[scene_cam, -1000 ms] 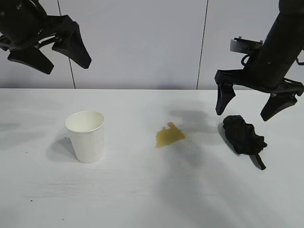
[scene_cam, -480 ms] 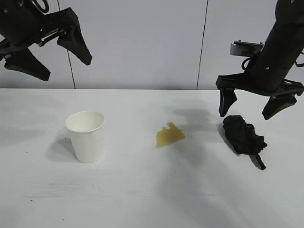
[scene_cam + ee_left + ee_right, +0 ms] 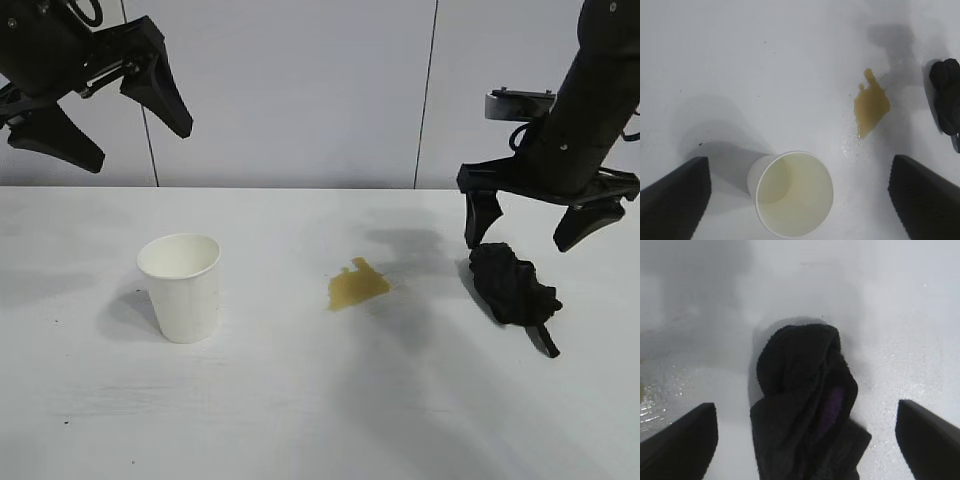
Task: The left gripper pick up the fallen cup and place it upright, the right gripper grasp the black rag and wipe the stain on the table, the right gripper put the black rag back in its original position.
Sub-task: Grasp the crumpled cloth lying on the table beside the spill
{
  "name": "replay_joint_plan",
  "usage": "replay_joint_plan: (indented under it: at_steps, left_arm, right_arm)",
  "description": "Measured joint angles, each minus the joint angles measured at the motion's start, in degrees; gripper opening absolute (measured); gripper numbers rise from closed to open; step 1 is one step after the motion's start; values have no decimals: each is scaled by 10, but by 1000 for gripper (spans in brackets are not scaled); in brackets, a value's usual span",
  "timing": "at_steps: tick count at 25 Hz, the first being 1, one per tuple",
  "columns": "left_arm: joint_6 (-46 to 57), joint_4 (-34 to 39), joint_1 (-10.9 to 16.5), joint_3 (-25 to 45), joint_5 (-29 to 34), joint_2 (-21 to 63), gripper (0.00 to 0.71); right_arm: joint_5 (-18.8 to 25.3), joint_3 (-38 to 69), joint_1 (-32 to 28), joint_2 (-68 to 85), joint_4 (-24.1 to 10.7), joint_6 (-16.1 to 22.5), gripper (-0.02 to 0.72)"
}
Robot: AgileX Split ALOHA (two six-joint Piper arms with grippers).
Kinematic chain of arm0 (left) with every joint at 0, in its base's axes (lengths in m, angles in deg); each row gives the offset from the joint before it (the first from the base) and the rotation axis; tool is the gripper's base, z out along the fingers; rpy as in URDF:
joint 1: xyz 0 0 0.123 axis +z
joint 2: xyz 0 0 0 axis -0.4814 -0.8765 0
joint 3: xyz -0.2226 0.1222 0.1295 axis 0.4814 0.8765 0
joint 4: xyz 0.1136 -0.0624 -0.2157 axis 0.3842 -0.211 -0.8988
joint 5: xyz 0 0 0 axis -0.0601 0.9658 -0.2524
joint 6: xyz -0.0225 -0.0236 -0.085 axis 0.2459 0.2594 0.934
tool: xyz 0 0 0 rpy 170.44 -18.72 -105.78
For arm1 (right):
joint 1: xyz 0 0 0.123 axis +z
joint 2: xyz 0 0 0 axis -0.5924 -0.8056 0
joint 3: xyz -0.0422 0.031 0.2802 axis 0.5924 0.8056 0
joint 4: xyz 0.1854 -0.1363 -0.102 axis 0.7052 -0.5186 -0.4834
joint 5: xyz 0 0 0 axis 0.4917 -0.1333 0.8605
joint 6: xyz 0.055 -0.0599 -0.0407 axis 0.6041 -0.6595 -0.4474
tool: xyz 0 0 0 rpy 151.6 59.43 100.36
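Observation:
The white cup (image 3: 181, 285) stands upright on the table (image 3: 300, 400) at the left; it also shows in the left wrist view (image 3: 795, 195). My left gripper (image 3: 135, 145) is open and empty, raised high above and left of the cup. The yellowish-brown stain (image 3: 356, 284) lies mid-table and shows in the left wrist view (image 3: 871, 104). The black rag (image 3: 512, 288) lies at the right, with its tail toward the front. My right gripper (image 3: 523, 240) is open and hangs just above the rag's back end. In the right wrist view the rag (image 3: 807, 410) sits between the spread fingers.
A pale wall with vertical seams (image 3: 428, 90) stands behind the table. Shadows of both arms fall on the white tabletop.
My right gripper has shifted slightly to the right over the rag. My left gripper has stayed in about the same place, away from the cup. The cup, stain and rag have not moved.

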Motion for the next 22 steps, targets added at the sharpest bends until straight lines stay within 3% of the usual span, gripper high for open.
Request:
replay_joint_plan:
  at_steps: [4,6,8,11,12,17,22]
  left_arm:
    - [0,0,0,0,0,0,694]
    - [1,0,0,0,0,0,694]
    - [1,0,0,0,0,0,694]
    - [2,0,0,0,0,0,694]
    - [2,0,0,0,0,0,694]
    - [2,0,0,0,0,0,694]
    - [2,0,0,0,5,-3,694]
  right_arm:
    - [0,0,0,-15,1,0,599]
    - [0,0,0,-21,2,1,536]
    - [1,0,0,-28,2,7,411]
    - [2,0,0,-32,4,18,162]
    - [2,0,0,-32,4,20,120]
    - [4,-1,0,-29,12,21,118]
    - [17,-1,0,14,89,-8,118]
